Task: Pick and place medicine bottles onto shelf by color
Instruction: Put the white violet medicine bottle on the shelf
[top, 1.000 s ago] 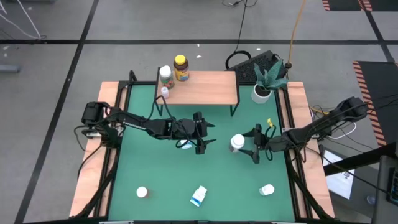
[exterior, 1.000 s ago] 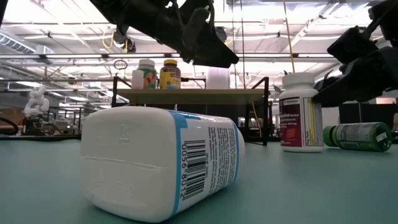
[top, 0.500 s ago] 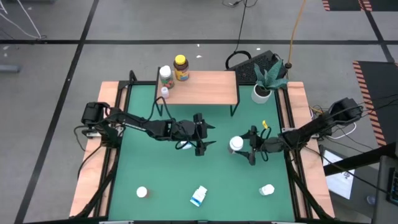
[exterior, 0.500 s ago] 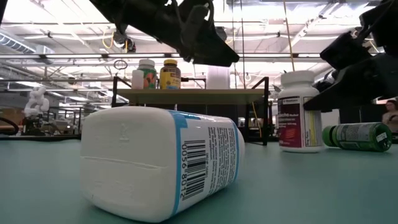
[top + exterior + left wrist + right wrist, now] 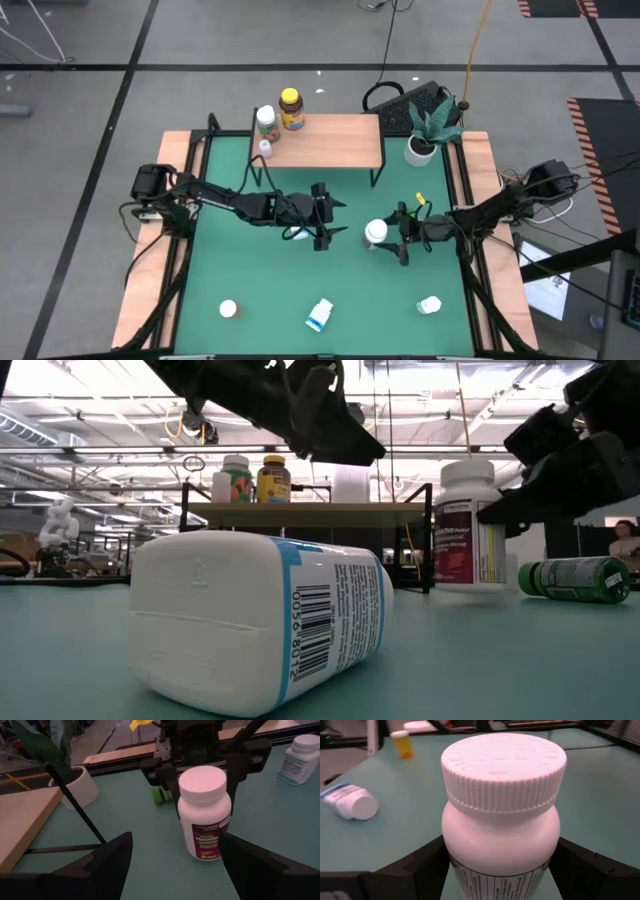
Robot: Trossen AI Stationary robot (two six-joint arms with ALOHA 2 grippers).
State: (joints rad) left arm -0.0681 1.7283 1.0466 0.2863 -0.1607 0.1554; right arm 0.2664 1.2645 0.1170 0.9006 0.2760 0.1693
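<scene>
Right gripper [image 5: 386, 237]: at three o'clock of centre, jaws gripping the white bottle [image 5: 376, 231], raised clear of the tabletop [image 5: 260, 280], likely bound for the left gripper.
Left gripper [image 5: 328, 216]: mid-table, jaws apart, empty, apparently waiting.
Shelf: twelve o'clock, already bearing bottles.
Surface: green mat, wooden borders.
Room: open workshop, grey floor.
</scene>
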